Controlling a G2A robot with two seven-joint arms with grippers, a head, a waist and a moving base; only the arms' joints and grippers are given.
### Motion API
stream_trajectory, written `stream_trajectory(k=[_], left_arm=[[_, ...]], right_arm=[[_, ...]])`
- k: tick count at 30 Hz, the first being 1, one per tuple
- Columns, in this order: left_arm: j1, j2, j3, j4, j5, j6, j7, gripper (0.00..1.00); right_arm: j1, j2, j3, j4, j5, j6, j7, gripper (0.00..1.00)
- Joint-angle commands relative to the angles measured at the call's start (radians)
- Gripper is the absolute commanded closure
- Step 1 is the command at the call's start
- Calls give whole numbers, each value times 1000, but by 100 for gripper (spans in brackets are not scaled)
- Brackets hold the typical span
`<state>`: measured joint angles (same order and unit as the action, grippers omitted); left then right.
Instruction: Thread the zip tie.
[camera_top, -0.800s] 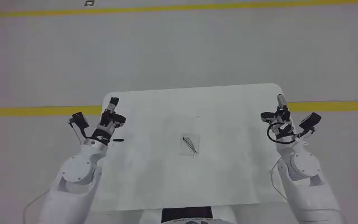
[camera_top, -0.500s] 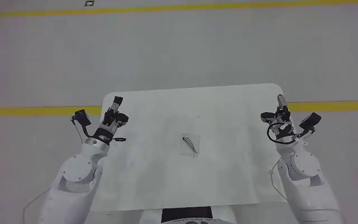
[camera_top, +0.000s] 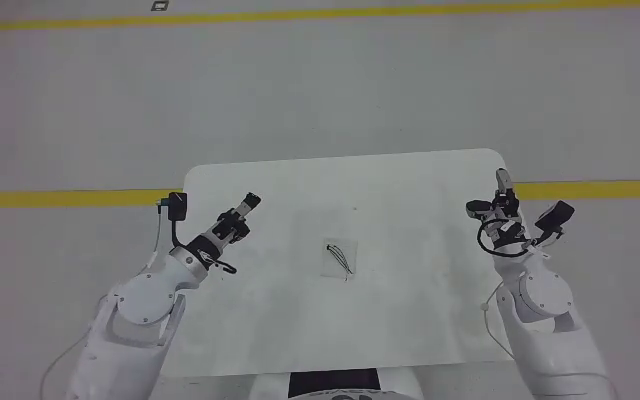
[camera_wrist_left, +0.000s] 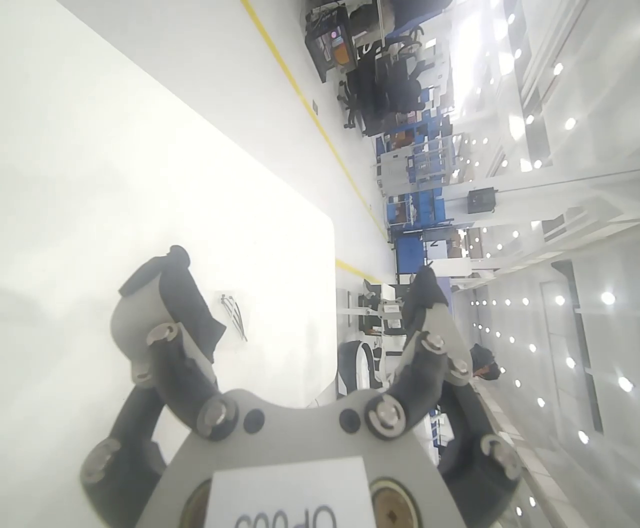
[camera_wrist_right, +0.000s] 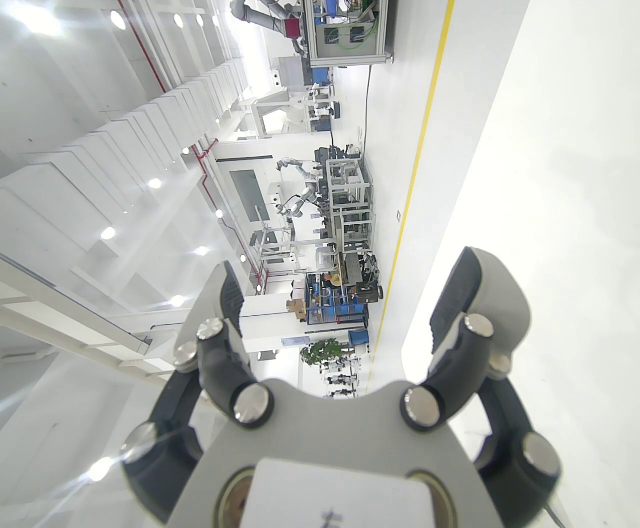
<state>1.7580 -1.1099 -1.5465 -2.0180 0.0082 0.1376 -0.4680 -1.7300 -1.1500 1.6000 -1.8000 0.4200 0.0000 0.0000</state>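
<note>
both jaws gape, well apart from the zip tie (camera_top: 340, 257).

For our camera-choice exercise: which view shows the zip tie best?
Top view: the zip tie lies whole, unobstructed, seen from above. The left wrist view catches it aslant, farther off; the right wrist view faces away.

The right gripper (camera_wrist_right: 345, 265) hangs with its jaws spread wide and nothing between them; one black-padded finger (camera_wrist_right: 452, 295) sits over the rounded corner of the white table (camera_wrist_right: 550, 175); a yellow line (camera_wrist_right: 420, 140) runs along the pale floor beside it; beyond lie machine racks (camera_wrist_right: 345, 200) and a potted plant (camera_wrist_right: 325, 350), under rows of ceiling lights.
</note>
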Motion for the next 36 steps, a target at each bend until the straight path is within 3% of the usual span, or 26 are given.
stream_trajectory(k=[1, 13, 15, 18, 22, 32, 34, 36], left_arm=[[0, 0, 0, 0, 0, 0, 0, 0], [0, 0, 0, 0, 0, 0, 0, 0], [-12, 6, 14, -17, 73, -4, -52, 0], [-43, 13, 40, -33, 143, 42, -136, 0], [-67, 16, 97, -47, 211, 100, -199, 0], [-76, 17, 112, -52, 236, 103, -208, 0], [-88, 19, 128, -67, 270, 101, -220, 0], [-112, 23, 161, -91, 340, 130, -258, 0]], right_arm=[[0, 0, 0, 0, 0, 0, 0, 0], [0, 0, 0, 0, 0, 0, 0, 0], [0, 0, 0, 0, 0, 0, 0, 0], [0, 0, 0, 0, 0, 0, 0, 0], [0, 0, 0, 0, 0, 0, 0, 0], [0, 0, 0, 0, 0, 0, 0, 0], [0, 0, 0, 0, 0, 0, 0, 0], [0, 0, 0, 0, 0, 0, 0, 0]])
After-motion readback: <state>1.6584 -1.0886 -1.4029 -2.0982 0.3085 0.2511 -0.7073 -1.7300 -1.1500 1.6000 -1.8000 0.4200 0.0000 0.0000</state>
